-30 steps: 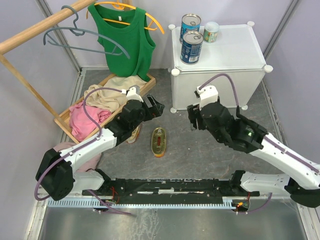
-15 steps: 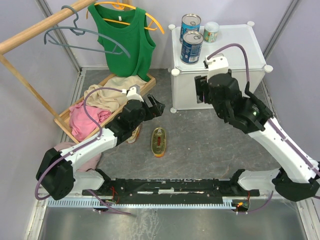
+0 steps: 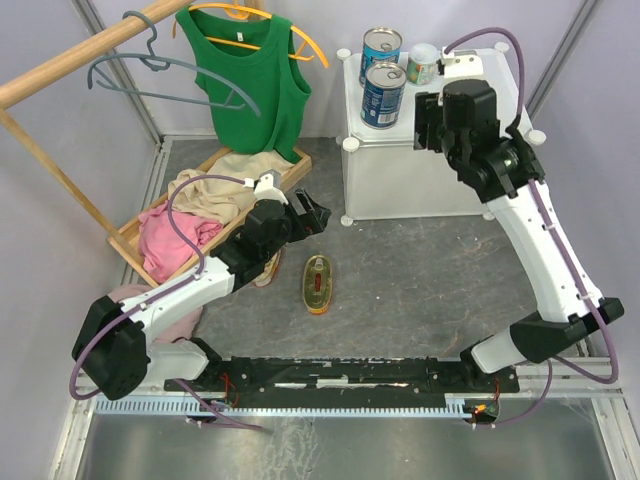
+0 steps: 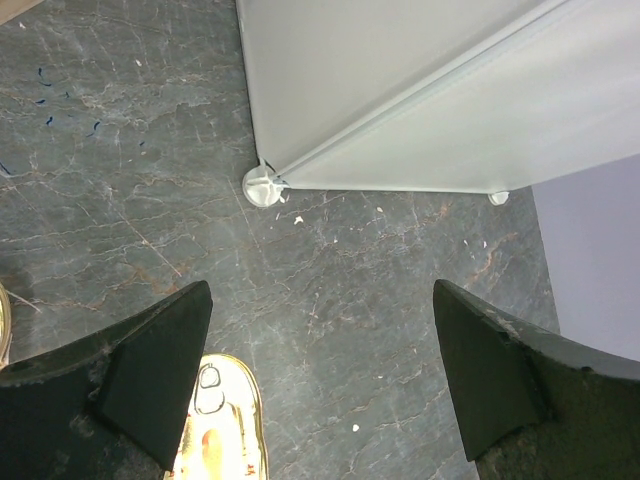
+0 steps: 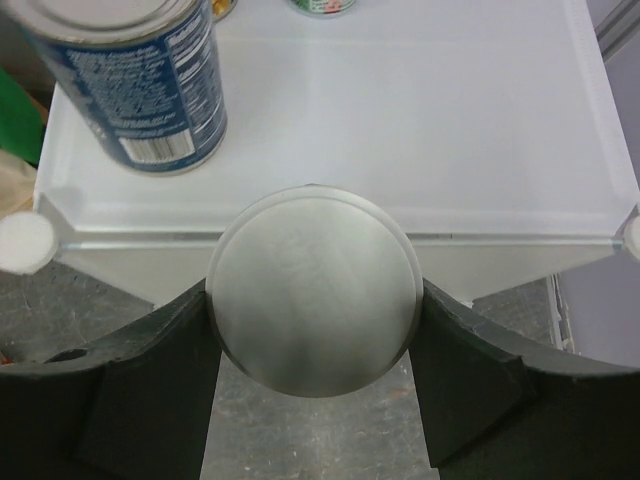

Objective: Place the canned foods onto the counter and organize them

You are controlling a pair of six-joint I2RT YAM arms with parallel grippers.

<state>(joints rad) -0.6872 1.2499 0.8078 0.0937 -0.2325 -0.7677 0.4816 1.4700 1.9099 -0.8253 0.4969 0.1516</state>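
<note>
Canned foods (image 3: 383,93) are split between the white cube cabinet (image 3: 390,180) at the upper right of the overhead view and the dark marbled floor (image 3: 420,270). On the cabinet's top surface the front blue tin (image 5: 140,80) stands near the front left corner, with the rear blue tin (image 3: 381,47) behind it and the green-labelled can (image 3: 423,63) just right of that. The right wrist view cuts the last two off at its top edge. The right end effector (image 3: 428,105) is clamped on a round can (image 5: 312,285), a finger against each side; only the can's plain silver end shows, its label hidden. A yellow-red oval tin (image 3: 318,284) lies flat on the floor at lower centre. A reddish shape (image 3: 267,268) pokes out under the left arm (image 3: 200,285), too covered to name. The left end effector (image 4: 320,340) hangs over the floor, fingers wide apart and gripping nothing. A gold lid (image 4: 225,420) with a pull tab is cut off at the bottom of its view.

A second ago the right end effector was low, in front of the cabinet; now it is up at the top's front rim. The left arm and the oval tin have not moved.

The held can straddles that rim, right of the front blue tin and apart from it. Further right the surface is bare white plastic up to the corner connector (image 5: 632,235).
</note>
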